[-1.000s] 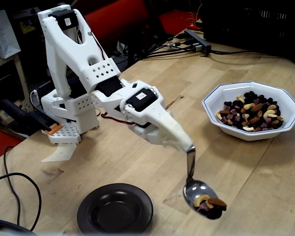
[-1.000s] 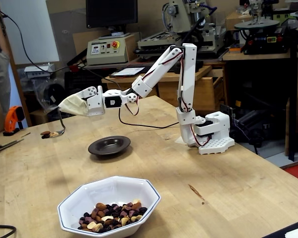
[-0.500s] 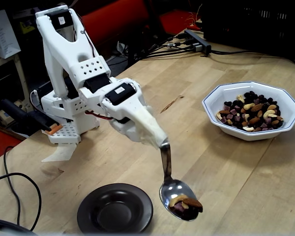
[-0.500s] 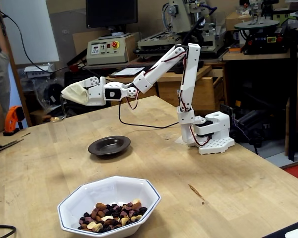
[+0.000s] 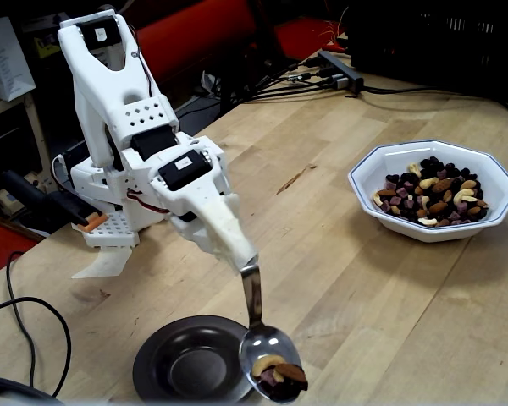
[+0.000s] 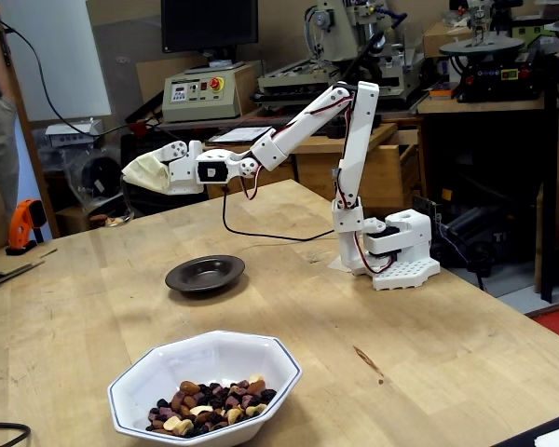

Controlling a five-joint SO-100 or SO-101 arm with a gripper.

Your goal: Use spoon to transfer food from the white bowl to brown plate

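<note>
In a fixed view my gripper (image 5: 240, 256), its fingers wrapped in cream material, is shut on the thin handle of the silver spoon (image 5: 254, 300). The spoon hangs downward, and its bowl carries a cashew, an almond and dark bits of food (image 5: 281, 374) over the right rim of the brown plate (image 5: 182, 364). The white bowl (image 5: 368, 169) with more food (image 5: 436, 196) stands far to the right. In the other fixed view the gripper (image 6: 136, 173) is held high, up and to the left of the plate (image 6: 205, 273); the white bowl (image 6: 261, 358) is in front. I cannot make out the spoon there.
The arm's white base (image 6: 401, 253) stands on the wooden table. A black cable (image 5: 25, 326) loops near the plate at the left. A power strip (image 5: 343, 72) and cables lie at the table's back edge. An orange clamp (image 6: 23, 223) lies at the far left.
</note>
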